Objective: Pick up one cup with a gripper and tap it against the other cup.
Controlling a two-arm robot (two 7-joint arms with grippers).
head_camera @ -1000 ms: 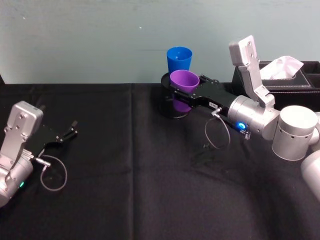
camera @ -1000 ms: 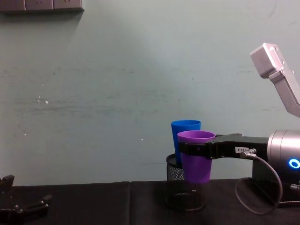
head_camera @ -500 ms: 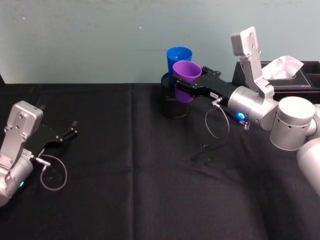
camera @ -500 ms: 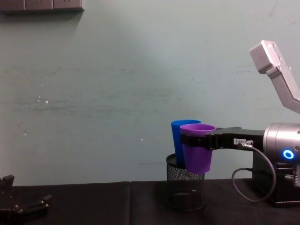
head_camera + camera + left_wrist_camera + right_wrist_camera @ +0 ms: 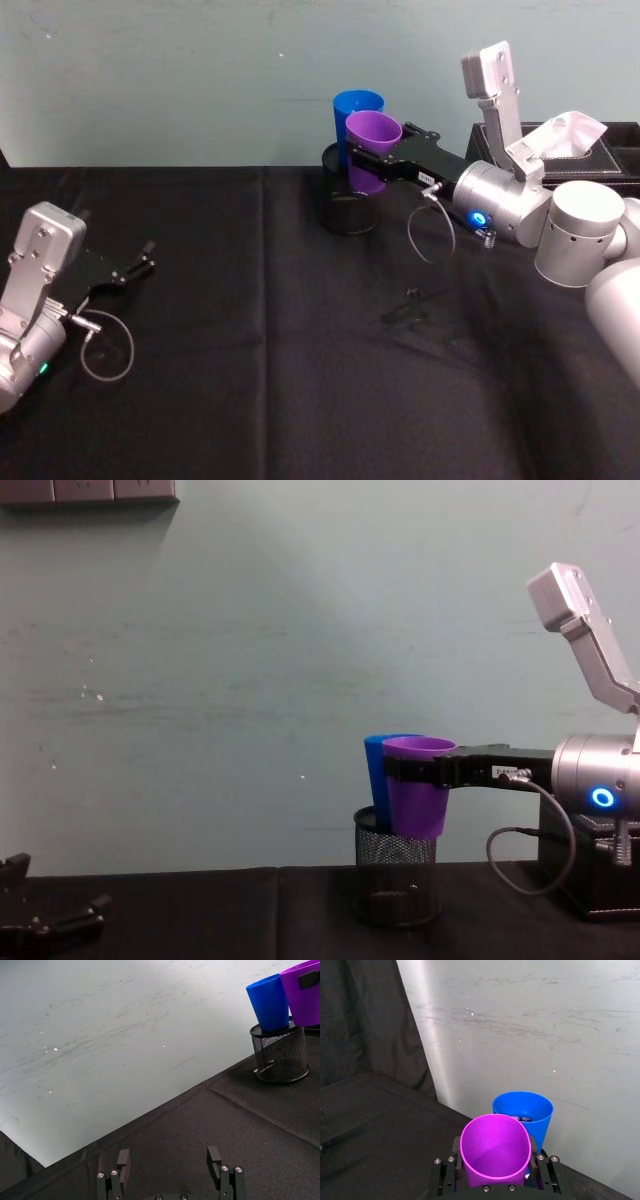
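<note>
The right gripper (image 5: 362, 160) clasped the purple cup (image 5: 374, 134) in mid-air, just beside the blue cup (image 5: 353, 108) — which stood in the mesh pen holder (image 5: 345, 212). The left gripper (image 5: 138, 268) lay far left on the table (image 5: 300, 390), fingers spread.

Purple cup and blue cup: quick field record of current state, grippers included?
purple cup: upright, lifted off the table, clamped in the right gripper
blue cup: upright, standing in the black mesh pen holder
cup relation: purple close against blue's near right side, rims about level; actual contact cannot be confirmed
left gripper: open, idle, parked at the left side of the table
</note>
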